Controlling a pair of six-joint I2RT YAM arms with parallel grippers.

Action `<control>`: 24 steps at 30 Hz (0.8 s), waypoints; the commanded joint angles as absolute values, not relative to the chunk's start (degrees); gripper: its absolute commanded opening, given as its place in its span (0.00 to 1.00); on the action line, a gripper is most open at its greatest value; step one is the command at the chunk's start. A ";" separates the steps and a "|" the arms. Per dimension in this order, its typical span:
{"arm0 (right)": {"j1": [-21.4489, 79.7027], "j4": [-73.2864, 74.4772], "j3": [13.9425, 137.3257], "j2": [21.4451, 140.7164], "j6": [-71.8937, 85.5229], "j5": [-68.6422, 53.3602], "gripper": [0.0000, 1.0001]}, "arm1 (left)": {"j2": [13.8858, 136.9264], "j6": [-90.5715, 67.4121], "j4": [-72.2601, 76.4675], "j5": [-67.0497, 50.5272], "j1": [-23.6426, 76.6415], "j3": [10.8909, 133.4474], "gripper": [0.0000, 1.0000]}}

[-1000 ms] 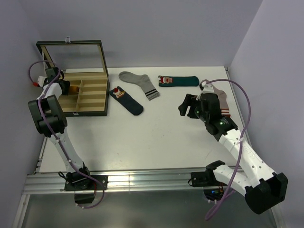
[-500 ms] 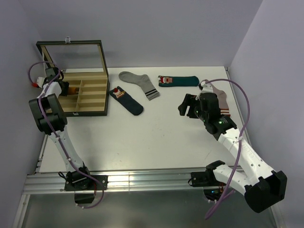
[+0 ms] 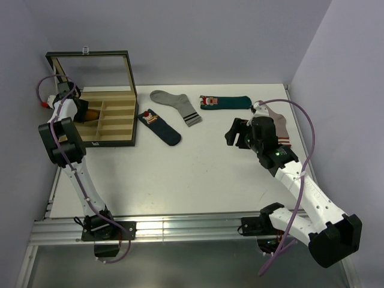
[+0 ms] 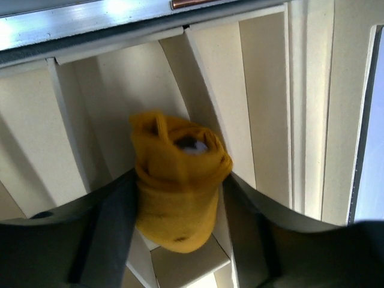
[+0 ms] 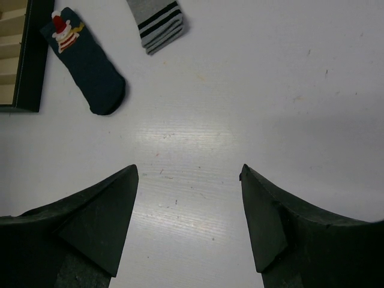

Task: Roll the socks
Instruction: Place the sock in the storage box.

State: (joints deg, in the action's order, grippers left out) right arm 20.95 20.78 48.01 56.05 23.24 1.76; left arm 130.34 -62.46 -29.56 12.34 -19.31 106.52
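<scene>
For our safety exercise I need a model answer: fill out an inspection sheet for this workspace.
Surface: white table, faint scuffs.
Job's things: mustard sock rolled, in the divider box; navy sock and teal sock lie flat.
Clutter: grey striped sock; pinkish sock partly under the right arm.
End effectors: left end effector flanks the mustard sock, grip unclear; right end effector open, empty.
Cables: purple cable looped on each arm.
Surroundings: lilac walls, metal rail.

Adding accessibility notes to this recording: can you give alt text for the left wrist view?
A rolled mustard-orange sock sits between the two dark fingers of the left gripper, over the cream-coloured compartments of a divided box. Whether the fingers grip the sock is unclear.
</scene>
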 commanded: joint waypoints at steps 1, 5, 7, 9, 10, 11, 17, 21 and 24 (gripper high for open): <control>20.57 18.72 49.48 55.20 22.68 2.72 0.76 | 132.89 -60.47 -33.84 12.30 -19.51 107.58 0.68; 20.57 18.55 49.31 54.67 22.76 2.64 0.76 | 131.31 -60.21 -34.10 12.74 -19.51 106.88 0.72; 20.57 18.37 49.13 54.49 22.68 2.46 0.76 | 130.61 -60.12 -34.10 13.01 -19.51 106.61 0.76; 20.57 18.19 49.04 54.32 22.76 2.02 0.76 | 129.55 -60.12 -34.28 13.18 -19.51 106.52 0.78; 20.57 18.11 48.96 54.23 22.76 2.02 0.76 | 129.20 -60.03 -34.28 13.10 -19.51 106.61 0.79; 20.57 18.11 48.78 54.05 22.85 2.02 0.76 | 128.50 -59.86 -34.19 13.10 -19.51 106.79 0.79; 20.57 17.75 48.78 53.53 23.03 1.41 0.75 | 124.99 -59.06 -32.88 13.01 -19.42 106.88 0.74; 20.57 17.67 48.69 53.17 23.12 1.14 0.75 | 121.91 -57.92 -31.55 14.15 -18.11 106.35 0.73; 20.57 17.75 48.52 52.82 23.03 1.05 0.75 | 120.41 -58.09 -32.17 14.42 -17.58 106.79 0.74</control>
State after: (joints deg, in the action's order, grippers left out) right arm 20.95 20.12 47.99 54.30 23.27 1.02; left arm 126.06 -59.57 -31.51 12.53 -18.33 106.26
